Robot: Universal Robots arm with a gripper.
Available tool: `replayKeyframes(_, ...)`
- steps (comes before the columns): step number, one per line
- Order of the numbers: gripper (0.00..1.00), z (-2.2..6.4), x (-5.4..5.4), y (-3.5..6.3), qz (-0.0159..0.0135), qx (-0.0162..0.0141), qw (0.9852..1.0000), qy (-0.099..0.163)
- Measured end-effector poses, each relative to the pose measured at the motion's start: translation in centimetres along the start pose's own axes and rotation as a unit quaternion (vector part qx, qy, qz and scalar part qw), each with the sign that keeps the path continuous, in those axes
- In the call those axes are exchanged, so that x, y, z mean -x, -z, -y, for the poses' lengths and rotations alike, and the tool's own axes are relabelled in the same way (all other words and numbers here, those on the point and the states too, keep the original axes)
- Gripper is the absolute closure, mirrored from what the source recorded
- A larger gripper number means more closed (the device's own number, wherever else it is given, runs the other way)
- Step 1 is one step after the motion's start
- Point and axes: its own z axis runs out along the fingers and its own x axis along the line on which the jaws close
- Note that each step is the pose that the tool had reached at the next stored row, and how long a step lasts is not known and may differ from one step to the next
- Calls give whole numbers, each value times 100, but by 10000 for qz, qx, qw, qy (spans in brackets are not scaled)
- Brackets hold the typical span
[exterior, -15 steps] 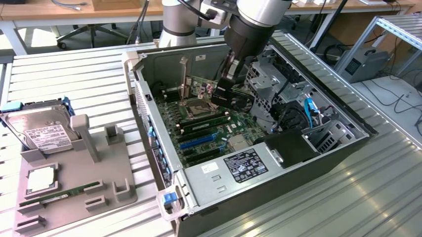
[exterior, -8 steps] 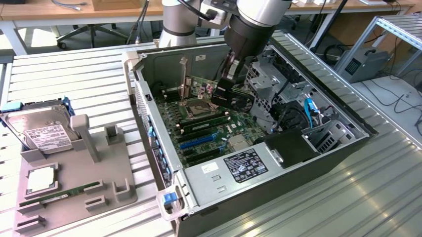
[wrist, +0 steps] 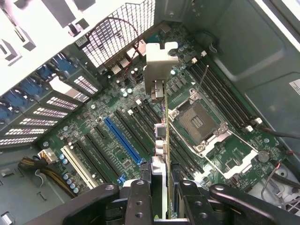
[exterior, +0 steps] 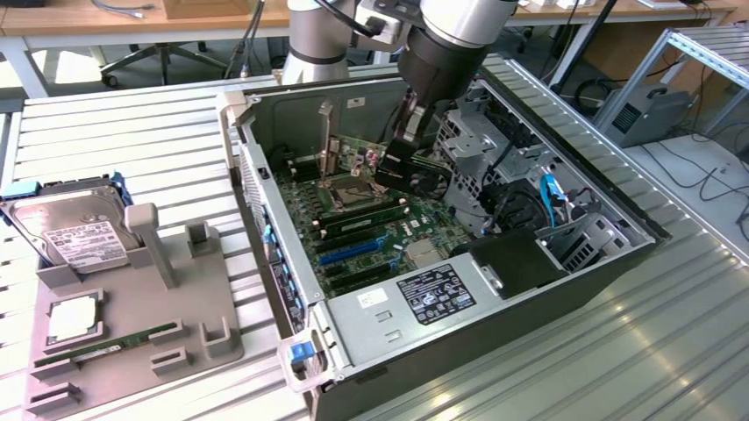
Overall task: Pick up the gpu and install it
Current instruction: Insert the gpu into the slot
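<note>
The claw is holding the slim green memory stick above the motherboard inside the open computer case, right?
Not quite. The claw holds the gpu, a green card with a silver bracket, above the motherboard inside the open computer case; the wrist view shows it. The green memory stick lies on the grey tray outside the case.

Hard drive [exterior: 73,232] and memory stick [exterior: 108,344] sit on grey holder [exterior: 217,338].

A ribbed metal table [exterior: 117,140] stands before wooden desks [exterior: 70,22], with cables [exterior: 714,186] on the pale floor [exterior: 673,162].
</note>
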Motion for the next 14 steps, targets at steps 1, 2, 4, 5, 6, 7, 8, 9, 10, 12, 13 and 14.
replayKeyframes(1,73,0,0,0,-1,0,10000,6)
replayKeyframes(2,73,0,0,0,-2,0,10000,11)
replayKeyframes(4,73,0,0,0,-3,0,10000,23)
replayKeyframes(5,73,0,0,0,-4,0,10000,28)
replayKeyframes(6,73,0,0,0,-5,0,10000,34)
replayKeyframes(7,73,0,0,0,-6,0,10000,40)
replayKeyframes(8,73,0,0,0,-7,0,10000,45)
replayKeyframes(9,73,0,0,0,-8,0,10000,51)
replayKeyframes(10,73,0,0,0,-8,1,10000,57)
replayKeyframes(12,73,0,0,0,-11,0,10000,70)
replayKeyframes(13,73,0,0,0,-12,1,10000,78)
replayKeyframes(14,73,0,0,0,-13,1,10000,84)
